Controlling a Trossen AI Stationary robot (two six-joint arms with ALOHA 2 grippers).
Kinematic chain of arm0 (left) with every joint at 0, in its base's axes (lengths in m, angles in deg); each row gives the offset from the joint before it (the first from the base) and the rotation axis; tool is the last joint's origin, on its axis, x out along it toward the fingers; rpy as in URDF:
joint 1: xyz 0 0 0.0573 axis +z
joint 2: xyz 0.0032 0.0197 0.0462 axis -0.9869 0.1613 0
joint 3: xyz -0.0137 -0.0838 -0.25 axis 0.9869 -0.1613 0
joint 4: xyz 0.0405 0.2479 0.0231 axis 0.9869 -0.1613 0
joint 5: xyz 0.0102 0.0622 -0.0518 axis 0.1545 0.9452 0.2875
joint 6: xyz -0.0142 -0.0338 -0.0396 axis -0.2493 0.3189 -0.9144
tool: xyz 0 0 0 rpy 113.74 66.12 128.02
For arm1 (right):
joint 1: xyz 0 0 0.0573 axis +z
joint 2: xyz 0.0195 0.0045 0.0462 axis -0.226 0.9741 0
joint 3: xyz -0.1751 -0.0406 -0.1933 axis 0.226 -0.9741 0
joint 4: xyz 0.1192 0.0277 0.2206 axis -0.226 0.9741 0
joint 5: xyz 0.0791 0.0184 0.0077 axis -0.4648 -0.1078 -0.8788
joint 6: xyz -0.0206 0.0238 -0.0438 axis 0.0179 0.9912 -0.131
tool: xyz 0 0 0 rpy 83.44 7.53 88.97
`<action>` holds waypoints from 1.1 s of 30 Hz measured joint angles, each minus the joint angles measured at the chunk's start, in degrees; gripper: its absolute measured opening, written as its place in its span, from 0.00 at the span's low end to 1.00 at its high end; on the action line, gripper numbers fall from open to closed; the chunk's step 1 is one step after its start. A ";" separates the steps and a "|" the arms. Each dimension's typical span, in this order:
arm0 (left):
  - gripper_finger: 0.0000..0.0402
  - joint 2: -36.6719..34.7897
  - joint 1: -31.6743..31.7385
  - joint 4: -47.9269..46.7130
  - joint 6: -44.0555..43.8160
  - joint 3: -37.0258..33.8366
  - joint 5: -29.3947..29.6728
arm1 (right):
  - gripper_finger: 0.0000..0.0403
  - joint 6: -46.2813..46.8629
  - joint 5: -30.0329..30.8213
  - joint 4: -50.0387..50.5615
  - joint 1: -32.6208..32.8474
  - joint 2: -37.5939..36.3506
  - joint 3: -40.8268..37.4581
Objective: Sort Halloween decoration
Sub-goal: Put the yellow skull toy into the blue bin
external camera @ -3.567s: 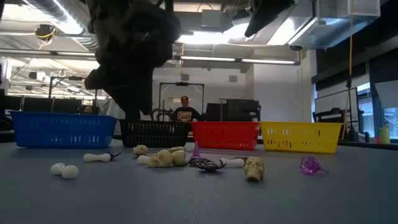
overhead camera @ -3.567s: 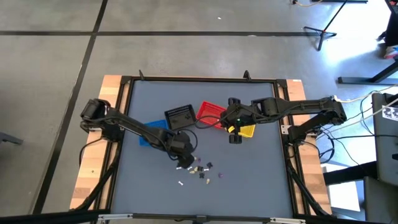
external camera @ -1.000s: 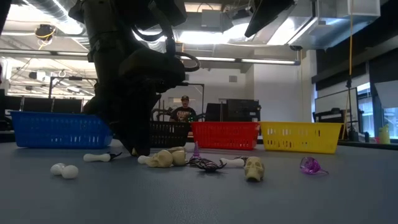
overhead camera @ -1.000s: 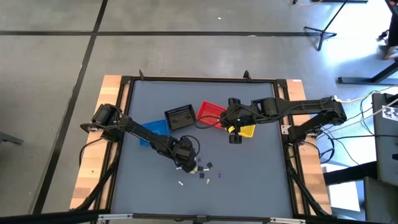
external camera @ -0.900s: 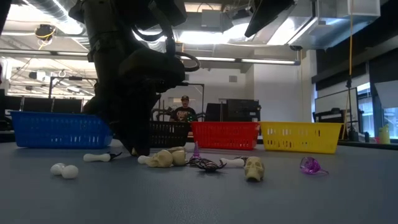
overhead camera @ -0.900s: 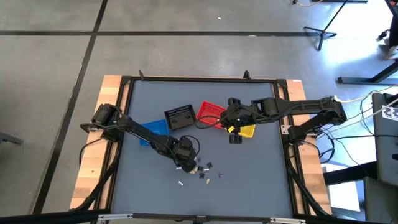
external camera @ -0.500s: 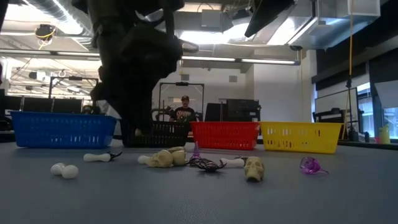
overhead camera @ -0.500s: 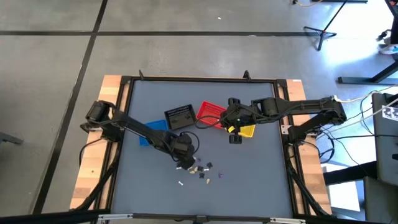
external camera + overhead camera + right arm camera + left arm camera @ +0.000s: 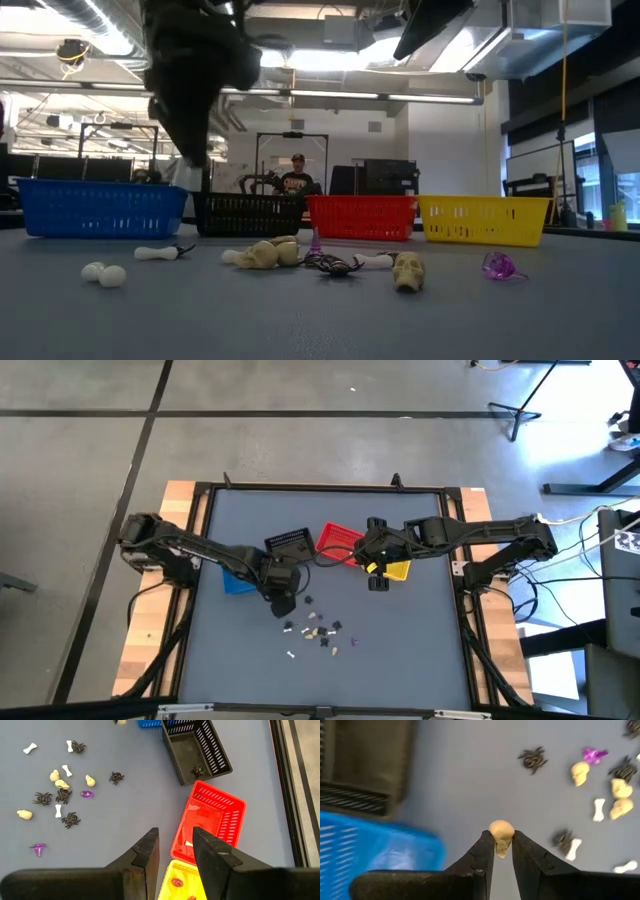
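The Halloween decoration is a scatter of tiny trinkets [image 9: 320, 628] lying on the grey table: black spiders [image 9: 532, 759], cream skulls [image 9: 580, 772], white bones [image 9: 598, 809] and two purple pieces [image 9: 594, 755]. My left gripper [image 9: 282, 603] hangs above the table between that scatter and the blue basket [image 9: 240, 578], shut on one cream skull [image 9: 501, 829]. My right gripper [image 9: 378, 583] waits open above the red basket [image 9: 210, 822] and the yellow basket [image 9: 186, 882], with nothing between its fingers. My left gripper pinches the cream skull by its two sides [image 9: 500, 842] between its two fingertips. The skull's rounded top sticks out past the fingertips. The fingers come from above, pointing steeply down. The skull [image 9: 188, 178] is lifted clear of the table.
Four small baskets stand in a row toward the far side: blue, black [image 9: 290, 547], red [image 9: 338, 543] and yellow [image 9: 397, 570]. One spider [image 9: 198, 770] lies in the black basket. A person [image 9: 296, 178] stands in the room beyond the table.
My left gripper has risen from the trinket scatter with the cream skull between its fingers. It has gone toward the table's far left, toward the blue basket, rolling about its own axis. The skull is now lifted clear of the table.
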 joint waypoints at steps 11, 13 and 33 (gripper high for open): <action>0.12 -6.51 1.94 -13.06 8.82 0.02 7.23 | 0.29 0.00 0.02 0.04 0.00 0.00 0.00; 0.12 -6.55 1.90 -16.36 9.83 0.02 8.32 | 0.29 0.00 0.00 0.07 0.01 0.00 0.00; 0.12 -6.57 2.18 -22.55 18.97 0.02 12.99 | 0.29 0.00 0.08 -0.09 -0.01 0.00 0.00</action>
